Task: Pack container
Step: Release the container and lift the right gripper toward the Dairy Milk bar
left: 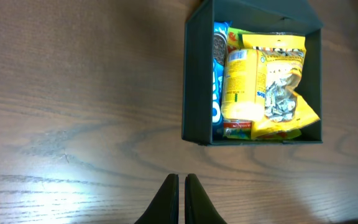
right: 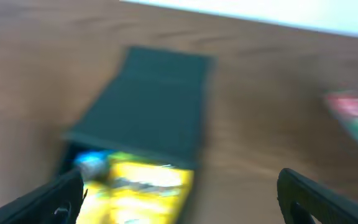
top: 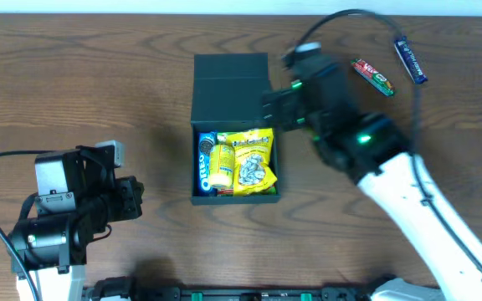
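Container: The dark green-black container (top: 228,84) sits open at mid-bench. Its flap lid (right: 157,102) is laid back flat toward the far edge.

Contents: A blue Oreo packet (left: 217,81) stands along the left wall with a yellow tub (left: 241,84) beside it. A yellow seed bag (left: 284,87) fills the right side, and a small red-and-green packet (left: 236,129) lies against the near wall.

Right arm: The right fingers (right: 303,193) are spread wide and hold nothing. They hang above the container's right side, next to the lid. The right wrist view is blurred.

Left arm: The left fingers (left: 171,199) are pressed together with only a hairline slit between them, and they are empty. They are high over bare wood, on the near-left side and apart from the container.

Bench: The bench (top: 99,84) is brown with a wood grain.

Far right: A red-and-green bar (top: 372,77) and a blue bar (top: 410,60) lie close together, well apart from the container. A black cable (top: 341,17) arcs above them.
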`<state>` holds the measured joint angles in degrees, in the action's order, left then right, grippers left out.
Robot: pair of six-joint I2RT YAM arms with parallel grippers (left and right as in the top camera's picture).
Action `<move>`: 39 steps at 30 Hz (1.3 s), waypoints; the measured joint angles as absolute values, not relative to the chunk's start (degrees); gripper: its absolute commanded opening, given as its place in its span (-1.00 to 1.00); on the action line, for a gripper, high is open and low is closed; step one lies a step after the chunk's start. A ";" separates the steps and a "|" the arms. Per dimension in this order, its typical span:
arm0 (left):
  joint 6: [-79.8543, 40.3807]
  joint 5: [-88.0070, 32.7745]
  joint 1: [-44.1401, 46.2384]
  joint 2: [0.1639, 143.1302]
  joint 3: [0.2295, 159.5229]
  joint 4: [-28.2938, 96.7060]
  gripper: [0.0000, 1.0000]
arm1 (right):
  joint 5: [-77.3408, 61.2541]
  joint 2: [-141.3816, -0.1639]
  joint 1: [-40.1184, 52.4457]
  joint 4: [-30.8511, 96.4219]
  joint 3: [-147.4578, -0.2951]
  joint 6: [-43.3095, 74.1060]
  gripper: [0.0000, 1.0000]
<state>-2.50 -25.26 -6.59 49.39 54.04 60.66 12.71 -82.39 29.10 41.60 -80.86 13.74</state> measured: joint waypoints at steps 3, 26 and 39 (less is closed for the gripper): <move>-2.50 -25.26 -6.59 49.39 54.04 60.53 -0.87 | 13.63 -83.57 20.29 42.44 -80.86 11.53 0.84; -2.50 -25.26 -6.59 49.39 54.04 59.64 -0.86 | 2.59 -126.23 -10.63 25.10 -107.57 -2.37 0.78; -2.28 -25.26 -6.59 49.39 54.04 58.17 -0.78 | 3.16 -136.57 -16.97 25.50 -113.51 -9.72 0.72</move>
<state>-2.28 -25.26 -6.59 49.39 54.04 58.17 3.16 -136.57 -16.97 25.50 -113.51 -9.72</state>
